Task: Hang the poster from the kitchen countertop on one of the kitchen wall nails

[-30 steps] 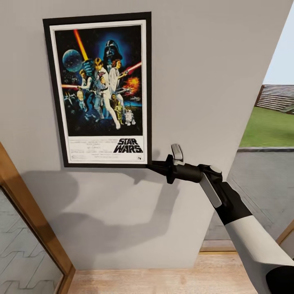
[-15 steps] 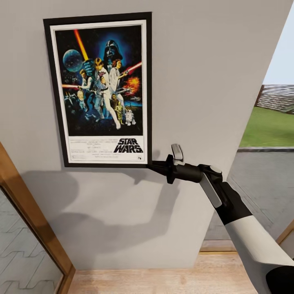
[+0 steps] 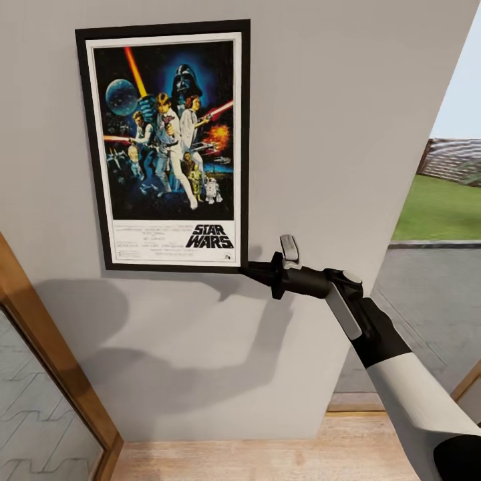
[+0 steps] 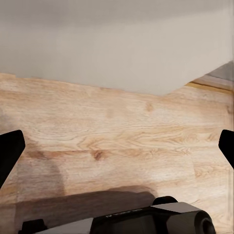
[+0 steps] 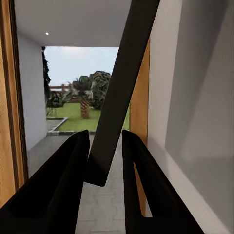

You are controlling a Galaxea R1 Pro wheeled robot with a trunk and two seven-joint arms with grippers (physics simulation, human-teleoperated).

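In the head view the poster (image 3: 167, 145) stood upright against the pale grey wall (image 3: 334, 120), filling the upper left of the frame, its thin black frame and white border enclosing colourful figures on dark blue with the "STAR WARS" logo low on the sheet. The right gripper (image 3: 248, 269) reached in from the lower right of the frame on its black-and-white arm and met the poster at its lower right corner, the dark fingertips closed on the frame's edge. The right wrist view confirmed the hold: the two black fingers (image 5: 68, 185) sat narrowly apart with the poster's dark edge (image 5: 122, 87) running up diagonally between them, seen nearly edge-on beside the wall. Past that edge lay an open doorway with a wooden door frame (image 5: 139, 112), and outside it green grass and trees under a pale sky. In the head view a wooden frame (image 3: 47, 334) slanted across the lower left, a strip of wooden floor (image 3: 267, 457) ran along the bottom, and lawn (image 3: 437, 207) showed at the right edge. The left gripper (image 4: 117, 146) hung over the light wooden floor in its wrist view, its two black fingertips (image 4: 9, 151) at opposite sides of the frame, spread wide with nothing between them.
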